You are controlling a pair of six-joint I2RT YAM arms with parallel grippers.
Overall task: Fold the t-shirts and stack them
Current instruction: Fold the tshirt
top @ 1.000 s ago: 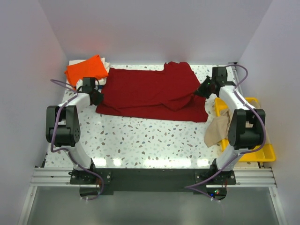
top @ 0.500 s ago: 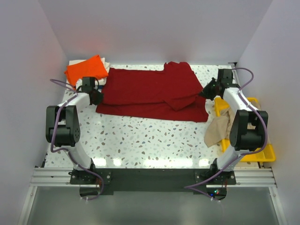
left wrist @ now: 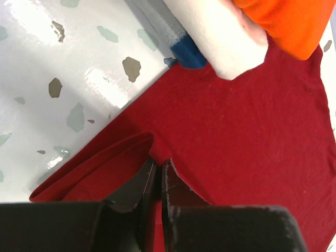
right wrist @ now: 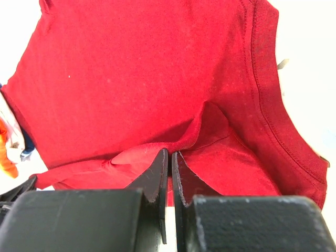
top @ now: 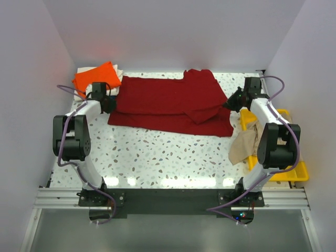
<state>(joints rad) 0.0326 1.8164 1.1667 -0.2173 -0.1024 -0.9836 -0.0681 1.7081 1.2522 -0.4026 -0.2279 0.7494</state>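
The left claw [top: 108, 102] has edged along the dark red shirt's [top: 168, 102] left end, pinching it, while the right claw [top: 230, 104] pinches its right end, beside the yellow tray [top: 297, 171] holding a beige-tan shirt [top: 241, 147].

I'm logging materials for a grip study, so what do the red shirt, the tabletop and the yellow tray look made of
Red shirt: matte soft knit cloth, probably cotton; stitched hem and folds show. Tabletop: hard glossy speckled terrazzo-look surface, glare on it. Yellow tray: likely rigid plastic, smooth uniform colour, moulded rim.
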